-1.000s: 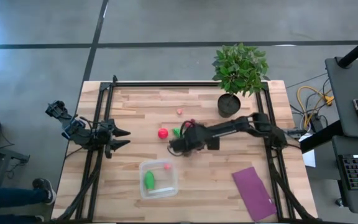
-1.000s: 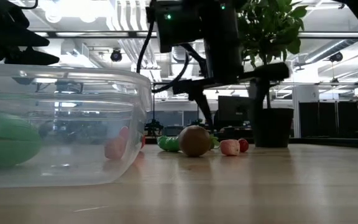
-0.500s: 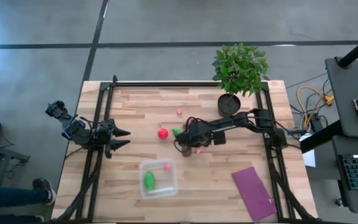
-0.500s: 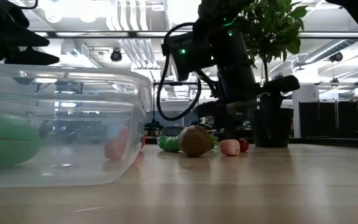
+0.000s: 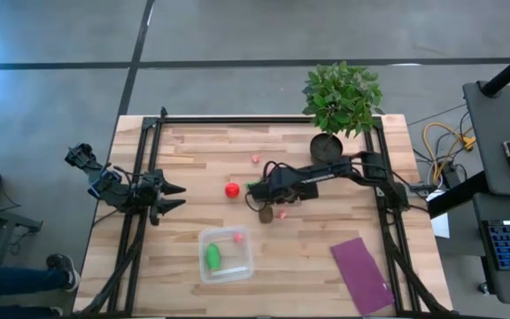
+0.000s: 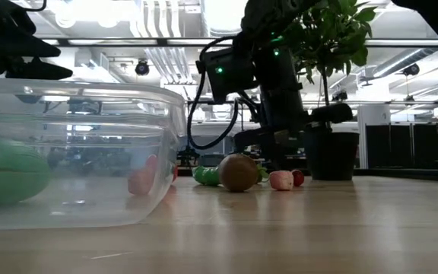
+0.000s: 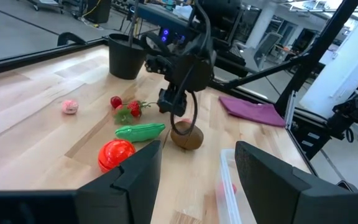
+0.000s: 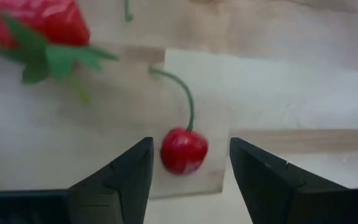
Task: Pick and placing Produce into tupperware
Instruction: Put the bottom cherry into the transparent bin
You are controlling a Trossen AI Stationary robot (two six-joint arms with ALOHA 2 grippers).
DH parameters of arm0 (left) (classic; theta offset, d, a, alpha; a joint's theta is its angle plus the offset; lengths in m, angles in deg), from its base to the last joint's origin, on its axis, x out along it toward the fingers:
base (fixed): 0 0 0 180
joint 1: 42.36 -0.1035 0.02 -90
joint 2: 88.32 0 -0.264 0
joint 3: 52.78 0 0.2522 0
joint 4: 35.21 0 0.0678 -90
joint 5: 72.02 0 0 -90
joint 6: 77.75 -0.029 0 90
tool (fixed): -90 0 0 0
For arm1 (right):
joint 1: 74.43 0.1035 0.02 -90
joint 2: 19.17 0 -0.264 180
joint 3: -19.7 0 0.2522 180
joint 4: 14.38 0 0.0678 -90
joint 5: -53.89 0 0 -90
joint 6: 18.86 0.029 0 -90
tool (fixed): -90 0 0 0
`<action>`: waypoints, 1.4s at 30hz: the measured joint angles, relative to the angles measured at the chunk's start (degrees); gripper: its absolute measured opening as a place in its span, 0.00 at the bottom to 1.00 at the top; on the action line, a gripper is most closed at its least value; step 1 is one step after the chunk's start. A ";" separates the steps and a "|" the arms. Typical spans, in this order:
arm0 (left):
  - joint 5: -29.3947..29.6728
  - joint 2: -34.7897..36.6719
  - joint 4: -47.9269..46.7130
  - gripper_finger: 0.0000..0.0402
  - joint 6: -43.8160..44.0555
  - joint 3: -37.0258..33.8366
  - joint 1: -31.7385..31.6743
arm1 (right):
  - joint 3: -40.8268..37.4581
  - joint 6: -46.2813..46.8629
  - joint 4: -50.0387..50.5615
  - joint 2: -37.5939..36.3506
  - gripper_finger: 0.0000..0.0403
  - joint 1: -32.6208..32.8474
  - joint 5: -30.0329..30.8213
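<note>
My right gripper (image 5: 257,187) hangs open over the table's middle. In its wrist view (image 8: 189,144) the fingers stand on either side of a small red cherry (image 8: 184,150) that lies on the wood, and they do not touch it. A strawberry (image 8: 39,25) lies just beyond. Near them are a green oblong piece (image 7: 140,131), the red ball (image 5: 232,189), the brown oval (image 5: 266,215) and pink bits (image 5: 282,213) (image 5: 255,159). The clear tupperware (image 5: 246,266) near the front edge holds a green piece (image 5: 212,257) and a pink bit (image 5: 238,237). My left gripper (image 5: 177,197) waits open at the table's left edge.
A potted plant (image 5: 339,102) stands at the far right, close behind the right arm. A purple cloth (image 5: 361,275) lies flat at the near right. Black frame rails (image 5: 140,221) run along the table's left and right sides.
My right gripper has moved from over the brown oval toward the table's far edge and has come down around the cherry. The brown oval, hidden under the gripper a second ago, now shows. No produce has moved.
</note>
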 joint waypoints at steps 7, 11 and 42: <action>0.00 0.00 0.00 0.48 0.00 0.00 0.00 | -1.86 -1.73 -1.70 -0.13 0.45 -1.36 -0.24; 0.02 0.00 0.00 0.48 0.01 0.00 0.00 | -1.94 -2.96 -2.89 -0.13 0.38 -1.40 -0.26; 0.02 -0.02 0.00 0.48 0.02 0.00 0.00 | 18.18 -12.91 -9.41 -9.62 0.26 12.29 -1.98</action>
